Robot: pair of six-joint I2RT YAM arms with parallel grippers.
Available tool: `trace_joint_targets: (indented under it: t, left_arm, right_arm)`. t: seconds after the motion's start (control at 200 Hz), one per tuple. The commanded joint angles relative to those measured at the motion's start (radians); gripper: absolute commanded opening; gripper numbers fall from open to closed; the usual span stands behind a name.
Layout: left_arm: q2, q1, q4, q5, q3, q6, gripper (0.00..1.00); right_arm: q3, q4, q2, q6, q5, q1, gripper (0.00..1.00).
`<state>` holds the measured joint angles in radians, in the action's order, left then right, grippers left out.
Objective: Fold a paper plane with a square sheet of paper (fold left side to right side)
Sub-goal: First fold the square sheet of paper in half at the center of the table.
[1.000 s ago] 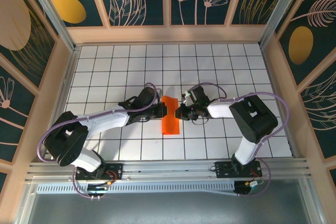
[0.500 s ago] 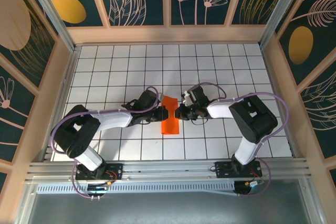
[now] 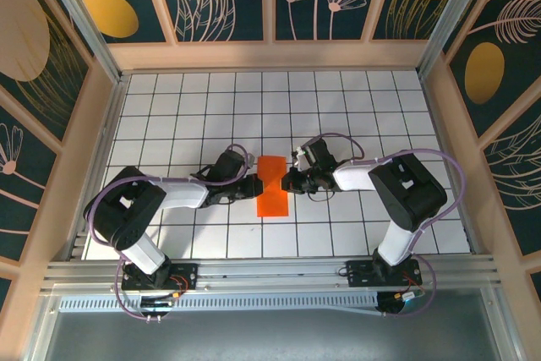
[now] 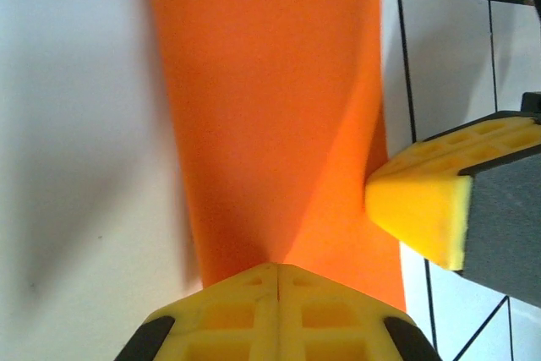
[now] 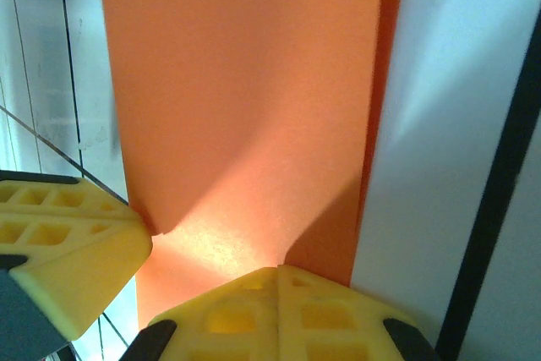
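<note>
The orange sheet of paper (image 3: 272,198), folded into an upright strip, lies near the middle of the white gridded table (image 3: 355,107), between the two arms. The left gripper (image 3: 251,185) has its yellow fingers (image 4: 228,310) pressed together on the strip's left edge. The right gripper (image 3: 289,180) is likewise clamped on the right edge, fingers (image 5: 321,314) closed, so that the paper looks pinched narrower at its middle, where the two grippers face each other.
</note>
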<state>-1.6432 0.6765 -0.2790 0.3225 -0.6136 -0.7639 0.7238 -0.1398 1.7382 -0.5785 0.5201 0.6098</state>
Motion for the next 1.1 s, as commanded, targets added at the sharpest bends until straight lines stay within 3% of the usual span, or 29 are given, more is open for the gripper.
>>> trace_joint_targets:
  t: [0.0,0.415,0.651,0.896,1.096]
  left_arm:
    - [-0.018,-0.012,-0.038,0.017,0.027,0.000,0.00]
    - [-0.011,-0.043,-0.010,-0.017,0.072,0.026,0.00]
    - [0.101,-0.069,0.040,-0.025,0.077,0.046,0.00]
    - [0.136,-0.061,-0.007,0.084,0.043,0.038,0.00]
    - [0.043,-0.016,-0.006,0.133,-0.040,0.072,0.00]
  right_arm:
    - [-0.041,0.121,0.074,0.029,-0.121,0.014,0.00]
    - [-0.043,0.132,0.067,0.034,-0.127,0.014,0.00]
    - [-0.037,0.138,0.066,0.039,-0.125,0.013,0.00]
    - [-0.028,0.140,0.064,0.038,-0.124,0.016,0.00]
    - [-0.026,0.140,0.064,0.035,-0.126,0.019,0.00]
